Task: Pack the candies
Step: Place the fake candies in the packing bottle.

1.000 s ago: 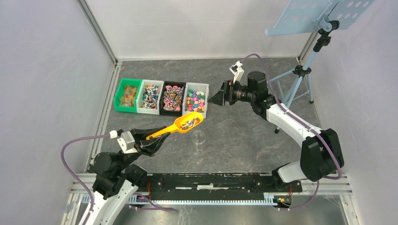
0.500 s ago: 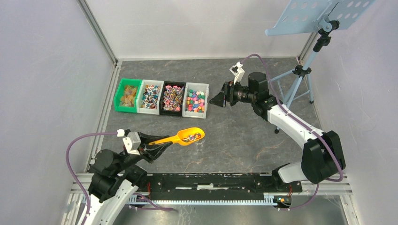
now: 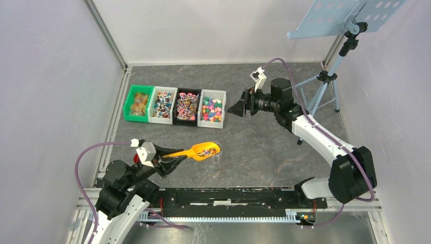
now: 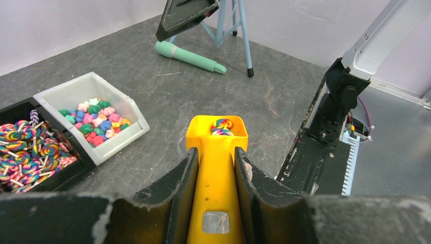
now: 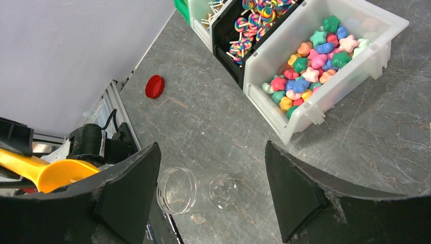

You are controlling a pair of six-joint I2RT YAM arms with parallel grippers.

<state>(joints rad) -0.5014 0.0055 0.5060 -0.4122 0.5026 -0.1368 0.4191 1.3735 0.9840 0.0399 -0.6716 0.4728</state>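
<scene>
My left gripper [image 3: 175, 152] is shut on the handle of the orange scoop [image 3: 195, 151]; in the left wrist view both fingers [image 4: 178, 188] press on the handle. The scoop's bowl holds a few striped candies [image 4: 222, 125] and hangs over the clear jar [image 5: 176, 190], which stands open-mouthed on the table. The jar's rim [image 4: 181, 143] peeks out beyond the bowl's tip. More candies fill the four bins, including star sweets [image 3: 212, 108] in the white bin and lollipops [image 3: 187, 105] in the black one. My right gripper [image 3: 235, 108] is open and empty, above the table right of the bins.
A green bin [image 3: 138, 103] and another white bin [image 3: 162, 105] sit left of the black bin. A red round lid [image 5: 154, 86] lies near the left arm's base. A blue stand on a tripod [image 3: 325, 86] stands at the back right. Walls enclose the table.
My left arm has lowered the loaded scoop a little towards the jar. The right arm has hardly moved.
</scene>
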